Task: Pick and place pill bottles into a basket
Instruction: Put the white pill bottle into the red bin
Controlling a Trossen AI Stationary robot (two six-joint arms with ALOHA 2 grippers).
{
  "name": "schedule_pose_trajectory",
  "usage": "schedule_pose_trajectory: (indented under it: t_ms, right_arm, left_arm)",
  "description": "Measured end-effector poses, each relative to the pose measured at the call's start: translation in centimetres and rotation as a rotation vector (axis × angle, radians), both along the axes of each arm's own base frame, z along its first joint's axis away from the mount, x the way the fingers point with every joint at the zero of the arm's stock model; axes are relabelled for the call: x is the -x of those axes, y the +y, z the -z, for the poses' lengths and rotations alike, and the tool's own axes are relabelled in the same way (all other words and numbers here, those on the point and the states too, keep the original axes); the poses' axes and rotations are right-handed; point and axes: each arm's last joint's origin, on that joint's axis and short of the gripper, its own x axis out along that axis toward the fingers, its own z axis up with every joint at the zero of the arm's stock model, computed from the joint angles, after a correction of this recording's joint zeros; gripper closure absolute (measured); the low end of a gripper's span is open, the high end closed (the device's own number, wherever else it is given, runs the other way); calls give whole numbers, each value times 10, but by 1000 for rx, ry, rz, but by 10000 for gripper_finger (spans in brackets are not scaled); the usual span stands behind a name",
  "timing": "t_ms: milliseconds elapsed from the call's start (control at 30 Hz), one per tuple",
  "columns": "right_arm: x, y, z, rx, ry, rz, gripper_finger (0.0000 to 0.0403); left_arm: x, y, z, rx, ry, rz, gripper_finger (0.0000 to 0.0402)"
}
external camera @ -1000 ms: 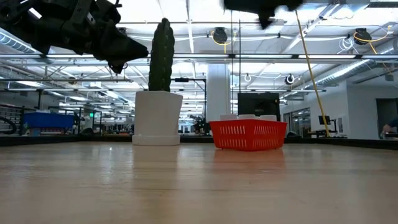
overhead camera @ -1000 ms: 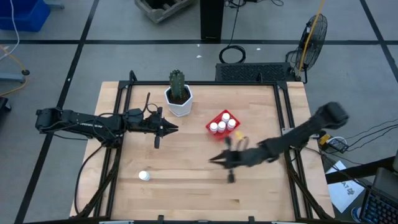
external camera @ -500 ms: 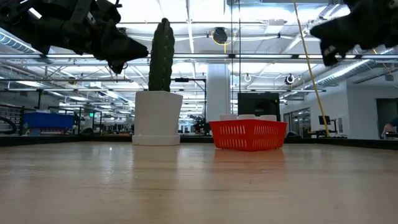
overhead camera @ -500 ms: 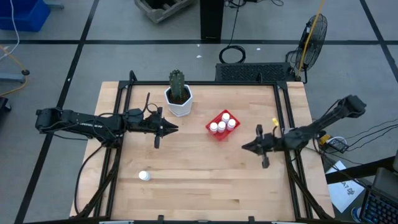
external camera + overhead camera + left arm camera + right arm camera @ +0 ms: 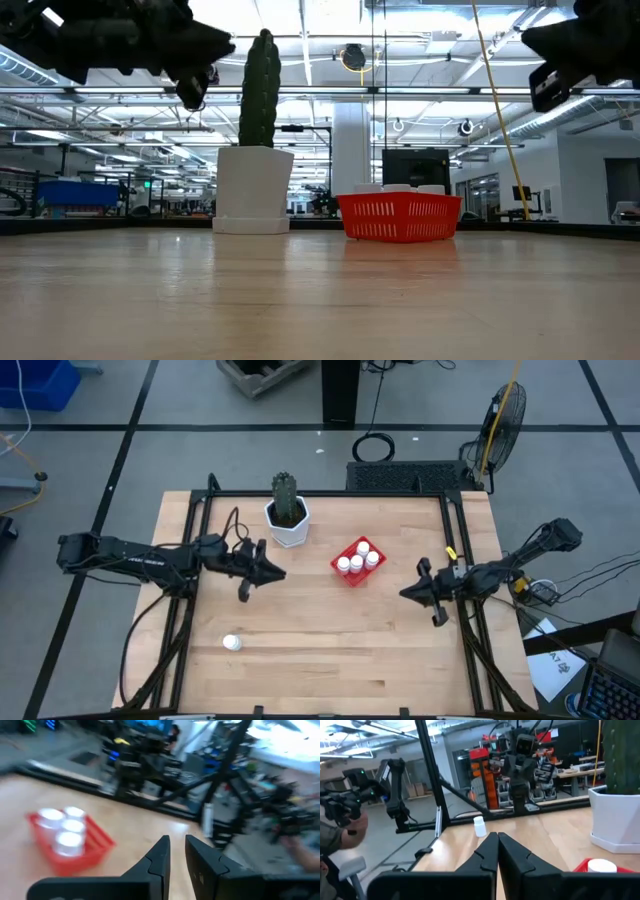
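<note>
Open tabletop [image 5: 330,640] around the lone pill bottle [image 5: 231,643]; cactus pot [image 5: 287,520] just beside the basket [image 5: 357,560].

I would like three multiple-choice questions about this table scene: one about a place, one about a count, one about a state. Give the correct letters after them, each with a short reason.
1. Where does the loose pill bottle lie?
A. near the front-left part of the table
B. inside the cactus pot
C. on the fan

2. How many pill bottles sit in the red basket?
A. one
B. four
C. seven

3. How are the fingers of the right gripper?
A. shut on a bottle
B. wide open
C. shut, holding nothing

Answers:
1 A: the high view shows it alone on the wood there.
2 B: four white caps show in the basket.
3 C: the right wrist view shows the fingers together with nothing between.
</note>
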Motion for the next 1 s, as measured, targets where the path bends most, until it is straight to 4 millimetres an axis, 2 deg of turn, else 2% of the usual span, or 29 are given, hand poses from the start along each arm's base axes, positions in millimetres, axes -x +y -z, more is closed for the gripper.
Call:
schedule_pose_trajectory:
  t_ms: [133, 433, 633, 767, 1000]
  right_arm:
    - [0, 0, 0, 2, 4, -1, 400]
    - [0, 0, 0, 2, 4, -1, 401]
    - [0, 0, 1, 2, 4, -1, 399]
    - [0, 0, 1, 2, 4, -1, 399]
    - [0, 0, 1, 2, 4, -1, 399]
  left_arm:
    - [0, -8, 0, 96, 29, 84, 339]
    - [3, -37, -15, 64, -134, 208, 339]
    - [8, -57, -17, 43, -166, 304, 339]
    - [19, -74, -24, -45, -235, 315, 339]
    - [45, -88, -40, -141, -168, 257, 339]
